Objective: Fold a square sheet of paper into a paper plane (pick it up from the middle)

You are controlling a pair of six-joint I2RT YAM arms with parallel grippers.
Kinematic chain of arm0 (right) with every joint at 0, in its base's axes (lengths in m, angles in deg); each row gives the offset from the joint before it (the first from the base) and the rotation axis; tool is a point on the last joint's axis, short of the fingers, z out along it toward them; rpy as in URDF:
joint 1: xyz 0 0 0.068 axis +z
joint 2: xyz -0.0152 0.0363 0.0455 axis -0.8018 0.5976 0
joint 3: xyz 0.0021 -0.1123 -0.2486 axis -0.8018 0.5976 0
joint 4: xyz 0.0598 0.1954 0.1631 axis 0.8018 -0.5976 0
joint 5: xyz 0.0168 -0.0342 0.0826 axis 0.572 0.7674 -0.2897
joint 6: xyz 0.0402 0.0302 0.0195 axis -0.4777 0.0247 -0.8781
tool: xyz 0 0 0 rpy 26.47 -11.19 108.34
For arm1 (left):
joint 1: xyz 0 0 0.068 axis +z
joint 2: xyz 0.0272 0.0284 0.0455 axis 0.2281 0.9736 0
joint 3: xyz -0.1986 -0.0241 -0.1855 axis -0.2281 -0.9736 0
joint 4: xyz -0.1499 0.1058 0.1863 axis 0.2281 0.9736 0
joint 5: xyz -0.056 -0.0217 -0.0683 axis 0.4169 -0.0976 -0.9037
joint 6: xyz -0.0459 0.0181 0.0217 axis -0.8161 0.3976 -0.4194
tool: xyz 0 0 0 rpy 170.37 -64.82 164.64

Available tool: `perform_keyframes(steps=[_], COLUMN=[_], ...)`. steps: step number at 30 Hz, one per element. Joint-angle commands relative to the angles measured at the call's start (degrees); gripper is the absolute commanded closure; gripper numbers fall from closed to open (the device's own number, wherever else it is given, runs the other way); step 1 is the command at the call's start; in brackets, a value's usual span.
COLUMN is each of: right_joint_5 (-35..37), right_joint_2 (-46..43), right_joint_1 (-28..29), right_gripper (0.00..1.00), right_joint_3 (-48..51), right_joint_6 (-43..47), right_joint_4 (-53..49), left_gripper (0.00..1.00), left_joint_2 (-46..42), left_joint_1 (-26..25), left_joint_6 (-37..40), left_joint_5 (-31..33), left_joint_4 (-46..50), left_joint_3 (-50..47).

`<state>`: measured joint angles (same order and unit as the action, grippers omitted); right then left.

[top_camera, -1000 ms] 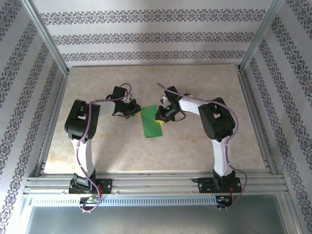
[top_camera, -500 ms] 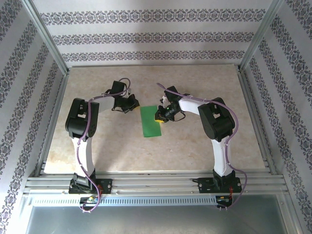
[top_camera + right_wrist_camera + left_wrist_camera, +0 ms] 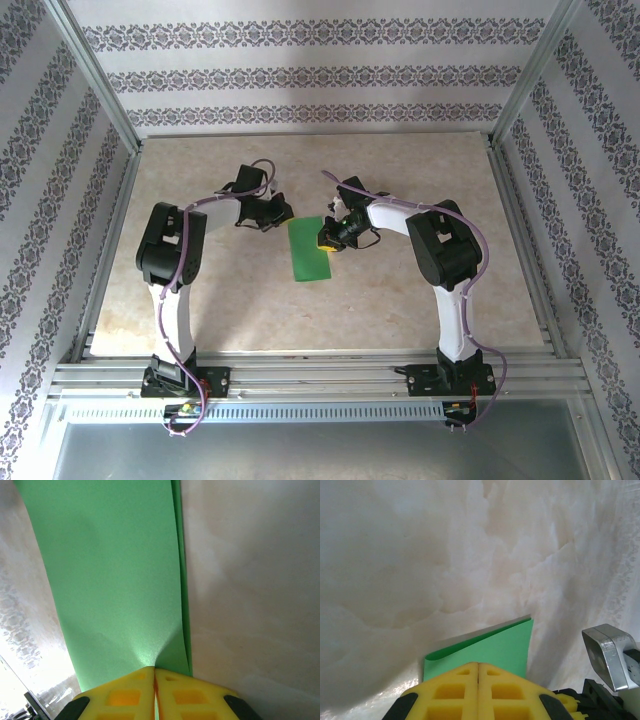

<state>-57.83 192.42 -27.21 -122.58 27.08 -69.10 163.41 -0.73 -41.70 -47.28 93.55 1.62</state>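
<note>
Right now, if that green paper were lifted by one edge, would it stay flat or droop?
The green paper would probably droop: it looks thin and puckers where the right fingers pinch it. It is likely very light, so a nudge might slide it across the smooth table. Its folded layers gape slightly, so it may spring open.

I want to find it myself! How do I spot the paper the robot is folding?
Find the pale marbled table, then the gap between the left arm and the right arm near its middle. There lies the square sheet of paper, folded into a strip, its right edge pinched by the right end effector. It is the only bright green thing among black, white and yellow parts.
</note>
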Motion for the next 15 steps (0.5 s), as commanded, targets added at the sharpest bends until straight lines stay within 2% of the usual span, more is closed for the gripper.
perform_keyframes(steps=[1, 12, 15], right_joint_5=[10.6, 10.6, 10.6], right_joint_2=[6.6, 6.6, 6.6], right_joint_1=[-0.2, -0.2, -0.3], right_gripper=[0.87, 0.87, 0.87], right_joint_3=[3.5, 3.8, 3.9], right_joint_6=[0.5, 0.5, 0.5], right_joint_4=[-5.5, -5.2, -5.1], left_gripper=[1.0, 1.0, 1.0], left_joint_2=[2.4, 2.7, 1.1], left_joint_1=[-0.1, 2.9, 4.3], left_joint_6=[0.1, 0.0, 0.2], left_joint_5=[2.0, 7.8, 6.9], left_joint_4=[3.1, 5.7, 5.2], left_joint_3=[0.8, 0.1, -0.7])
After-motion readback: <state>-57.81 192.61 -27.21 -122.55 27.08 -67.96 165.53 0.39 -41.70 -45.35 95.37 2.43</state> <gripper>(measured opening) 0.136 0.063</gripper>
